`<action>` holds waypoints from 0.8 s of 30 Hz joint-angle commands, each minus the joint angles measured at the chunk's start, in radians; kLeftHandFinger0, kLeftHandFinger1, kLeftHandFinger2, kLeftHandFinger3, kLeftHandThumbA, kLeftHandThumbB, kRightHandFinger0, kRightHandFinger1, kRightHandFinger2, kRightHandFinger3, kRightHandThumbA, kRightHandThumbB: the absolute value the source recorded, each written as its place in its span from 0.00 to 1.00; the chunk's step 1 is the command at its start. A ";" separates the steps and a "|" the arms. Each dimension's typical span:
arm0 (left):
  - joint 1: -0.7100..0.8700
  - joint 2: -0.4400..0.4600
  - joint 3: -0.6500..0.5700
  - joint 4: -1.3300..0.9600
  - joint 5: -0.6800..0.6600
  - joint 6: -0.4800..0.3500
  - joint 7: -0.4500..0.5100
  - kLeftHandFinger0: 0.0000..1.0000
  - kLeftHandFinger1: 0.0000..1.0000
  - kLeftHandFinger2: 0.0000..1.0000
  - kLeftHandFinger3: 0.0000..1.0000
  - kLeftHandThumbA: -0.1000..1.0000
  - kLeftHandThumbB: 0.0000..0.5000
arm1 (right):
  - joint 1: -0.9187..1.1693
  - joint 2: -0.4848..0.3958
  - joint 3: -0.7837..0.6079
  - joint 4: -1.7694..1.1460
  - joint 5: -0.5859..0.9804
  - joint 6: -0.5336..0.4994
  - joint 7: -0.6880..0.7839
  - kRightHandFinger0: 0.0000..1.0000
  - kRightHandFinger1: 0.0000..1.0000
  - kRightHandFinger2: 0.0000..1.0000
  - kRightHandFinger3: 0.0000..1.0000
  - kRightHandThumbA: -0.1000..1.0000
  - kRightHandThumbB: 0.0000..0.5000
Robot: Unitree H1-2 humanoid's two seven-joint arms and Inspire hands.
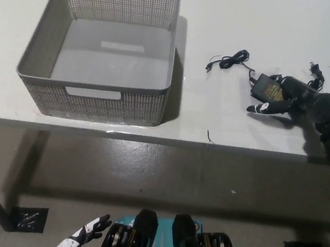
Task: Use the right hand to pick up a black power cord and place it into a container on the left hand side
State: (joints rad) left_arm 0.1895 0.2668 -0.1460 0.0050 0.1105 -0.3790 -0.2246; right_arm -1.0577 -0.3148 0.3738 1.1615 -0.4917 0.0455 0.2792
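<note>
In the head view, the black power cord (265, 84) lies at the right of the frame on the pale tabletop (226, 119): a boxy adapter with a yellowish label, a thin lead coiled in a small loop toward the upper left, and a plug end showing at the upper right. The black right hand (282, 99) rests over the adapter, fingers open astride it, though whether it truly grips is unclear. The grey perforated container (102, 46) sits at the upper left, well apart. The white left hand (81, 241) hangs at the lower left, fingers spread.

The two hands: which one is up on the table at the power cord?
The black right hand, lying over the cord's adapter. The white left hand hangs low, below the table edge.
</note>
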 commanded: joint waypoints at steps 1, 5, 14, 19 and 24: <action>0.007 0.020 0.010 -0.010 -0.016 -0.032 -0.004 1.00 1.00 1.00 1.00 1.00 0.75 | -0.043 0.023 0.010 0.035 0.005 -0.033 -0.019 1.00 1.00 1.00 1.00 1.00 1.00; 0.007 0.017 0.011 -0.007 0.004 -0.043 0.007 1.00 1.00 1.00 1.00 1.00 0.76 | -0.045 0.040 0.031 0.083 -0.013 -0.031 -0.035 1.00 1.00 1.00 1.00 1.00 1.00; -0.010 0.017 0.018 -0.006 -0.008 -0.047 0.006 1.00 1.00 1.00 1.00 1.00 0.76 | -0.062 0.061 0.030 0.170 0.010 -0.047 -0.039 1.00 1.00 1.00 1.00 1.00 1.00; -0.013 0.019 0.021 -0.007 -0.008 -0.052 0.005 1.00 1.00 1.00 1.00 1.00 0.76 | -0.051 0.063 0.026 0.195 0.003 -0.085 -0.180 0.64 0.66 0.71 0.65 0.50 0.60; -0.024 0.014 0.031 0.006 -0.001 -0.067 0.017 1.00 1.00 1.00 1.00 1.00 0.79 | -0.036 0.054 -0.007 0.196 0.023 -0.154 -0.383 0.08 0.52 0.79 0.78 0.00 0.26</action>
State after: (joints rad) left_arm 0.1804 0.2666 -0.1355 0.0137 0.1107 -0.3897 -0.2246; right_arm -1.1031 -0.2747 0.3921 1.3332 -0.4929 -0.0323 0.0551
